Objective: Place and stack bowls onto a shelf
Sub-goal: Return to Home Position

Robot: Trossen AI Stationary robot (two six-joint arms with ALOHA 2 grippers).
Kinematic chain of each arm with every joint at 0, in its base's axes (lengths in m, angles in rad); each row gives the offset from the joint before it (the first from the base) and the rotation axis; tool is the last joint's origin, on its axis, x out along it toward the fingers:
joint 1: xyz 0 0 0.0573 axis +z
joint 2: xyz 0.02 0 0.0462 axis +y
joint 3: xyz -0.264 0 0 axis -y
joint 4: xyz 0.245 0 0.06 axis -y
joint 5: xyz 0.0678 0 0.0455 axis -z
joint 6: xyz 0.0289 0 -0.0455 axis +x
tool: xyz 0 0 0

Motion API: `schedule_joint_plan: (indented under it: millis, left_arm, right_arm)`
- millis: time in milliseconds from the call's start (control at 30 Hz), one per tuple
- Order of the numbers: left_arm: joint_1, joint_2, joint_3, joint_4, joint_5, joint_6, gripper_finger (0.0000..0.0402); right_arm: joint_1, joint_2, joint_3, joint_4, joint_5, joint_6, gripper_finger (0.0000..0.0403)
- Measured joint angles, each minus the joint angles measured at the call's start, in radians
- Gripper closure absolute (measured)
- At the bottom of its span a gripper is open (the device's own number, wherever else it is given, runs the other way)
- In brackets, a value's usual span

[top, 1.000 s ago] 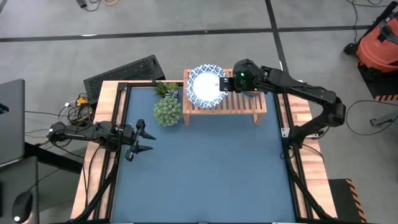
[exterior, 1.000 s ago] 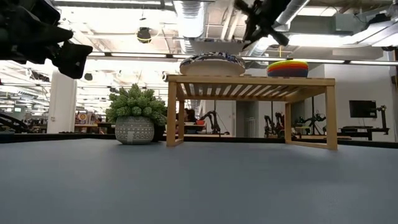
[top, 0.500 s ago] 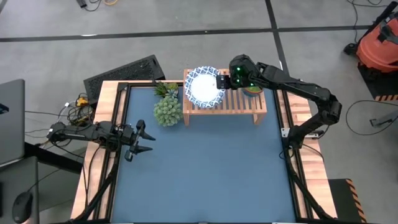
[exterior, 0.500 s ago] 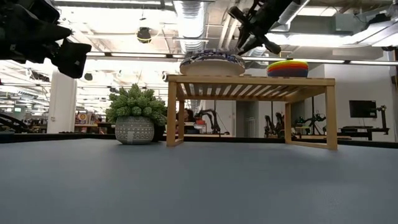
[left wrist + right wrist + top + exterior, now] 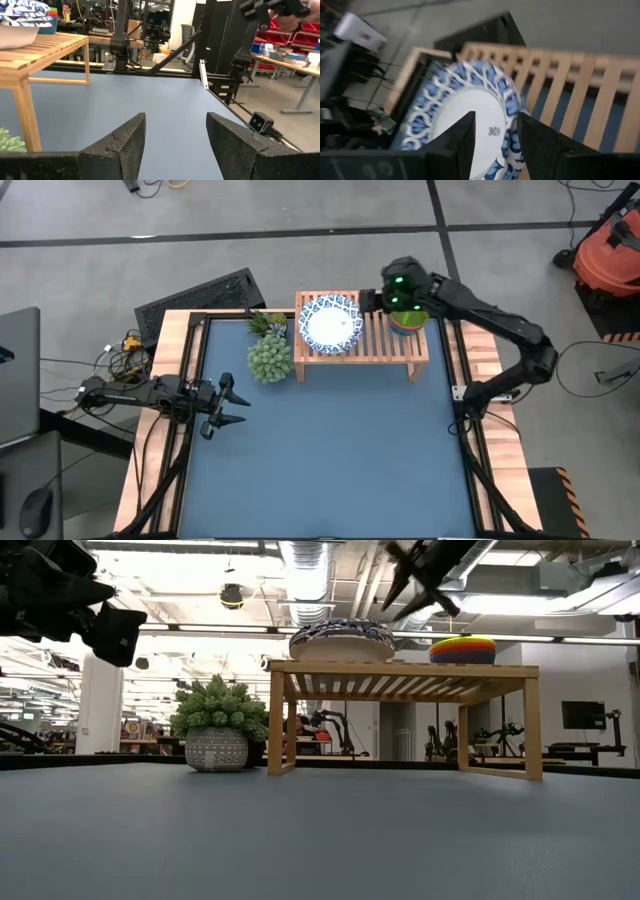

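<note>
Blue-topped table point(image 5: 330, 460) with a light-wood border, both dark arms in view. The low light-wood slatted shelf point(image 5: 385, 348) stands at the far edge of the table, a bit right of centre.

The right arm reaches in from the table's right side over the shelf. The left arm waits at the table's left edge.

A stack of wide shallow patterned bowls point(image 5: 331, 324) with blue-and-white rims and white centres sits on the shelf's left end. It reads as several nested rims in the low view point(image 5: 341, 641), but the count is unclear. A green spiky plant point(image 5: 268, 356) in a grey pot stands on the table just beside the shelf's left leg.

A nested stack of small bowls point(image 5: 462, 649), plain and in several colours, sits on the shelf's right end, partly under the right arm in the high view.

The right gripper point(image 5: 495, 124) hangs above the shelf between the two stacks. Its fingers are spread and released, holding nothing, and the patterned rim shows below them.

The left gripper point(image 5: 176, 121) hangs well above the mat's left side, fingers apart and empty.
</note>
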Motion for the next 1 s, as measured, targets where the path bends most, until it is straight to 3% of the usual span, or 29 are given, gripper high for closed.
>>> schedule_joint_plan:
  millis: [267,433,567,800,1000]
  left_arm:
    - [0.000,0.000,0.000,0.000,-0.006,-0.015,0.0205]
    - [0.000,0.000,0.000,-0.020,-0.104,-0.029,0.0205]
    - [0.000,0.000,0.000,-0.015,-0.133,-0.038,0.0205]
    - [0.000,0.000,0.000,-0.015,-0.134,-0.035,0.0205]
    - [0.000,0.000,0.000,-0.016,-0.134,-0.038,0.0205]
  right_arm:
    - [0.055,-0.168,0.001,-0.015,-0.025,-0.202,0.0237]
    - [0.192,-0.291,-0.002,-0.135,-0.011,-0.416,0.0234]
    - [0.345,-0.390,-0.057,-0.050,0.039,-0.556,0.0234]
    - [0.534,-0.611,-0.374,0.259,0.085,-0.659,0.0236]
    - [0.548,-0.816,-0.684,0.480,0.090,-0.557,0.0237]
